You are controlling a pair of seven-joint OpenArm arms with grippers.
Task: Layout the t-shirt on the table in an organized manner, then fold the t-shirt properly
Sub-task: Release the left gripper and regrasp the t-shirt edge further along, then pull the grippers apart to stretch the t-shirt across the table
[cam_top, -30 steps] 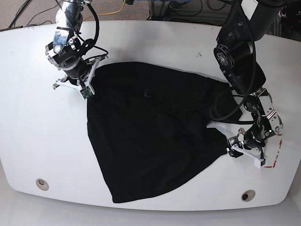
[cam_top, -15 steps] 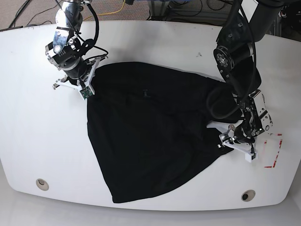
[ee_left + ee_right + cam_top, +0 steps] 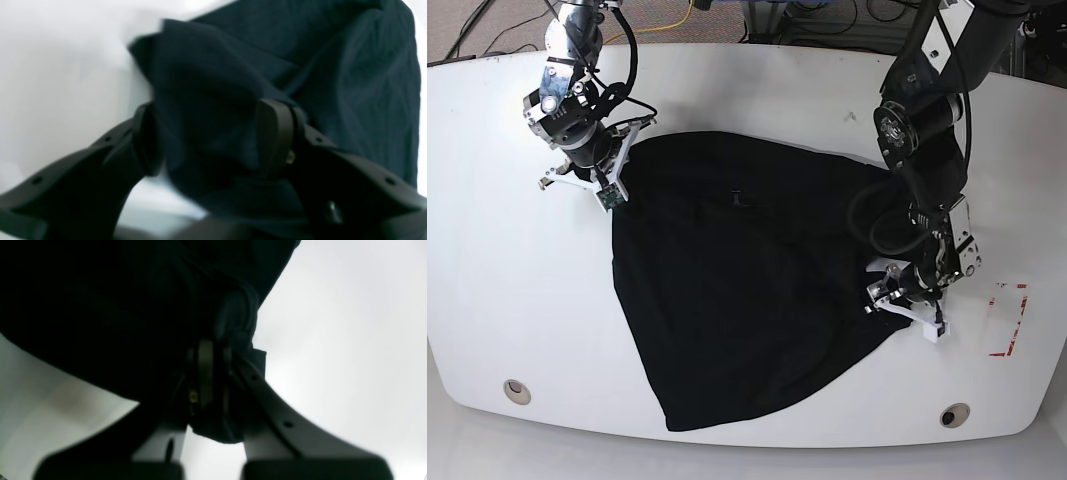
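The black t-shirt (image 3: pixel 747 290) lies spread in a rough triangle on the white table (image 3: pixel 507 280). My right gripper (image 3: pixel 619 168) is at the shirt's far left corner. In the right wrist view this gripper (image 3: pixel 213 353) is shut on a bunched fold of the t-shirt (image 3: pixel 100 306). My left gripper (image 3: pixel 902 305) sits low over the shirt's right edge. In the left wrist view it (image 3: pixel 210 140) stands open, its fingers (image 3: pixel 273 133) wide apart, with a fold of the t-shirt (image 3: pixel 333 66) lying between them on the table (image 3: pixel 50 66).
Two round grommet holes (image 3: pixel 517 390) (image 3: pixel 954 414) sit near the table's front edge. Red tape marks (image 3: pixel 1012 320) lie to the right of the left gripper. Cables (image 3: pixel 687 15) run on the floor behind the table.
My left gripper has moved left from beside the red tape marks onto the shirt's right edge. The right gripper has stayed put, holding its corner.
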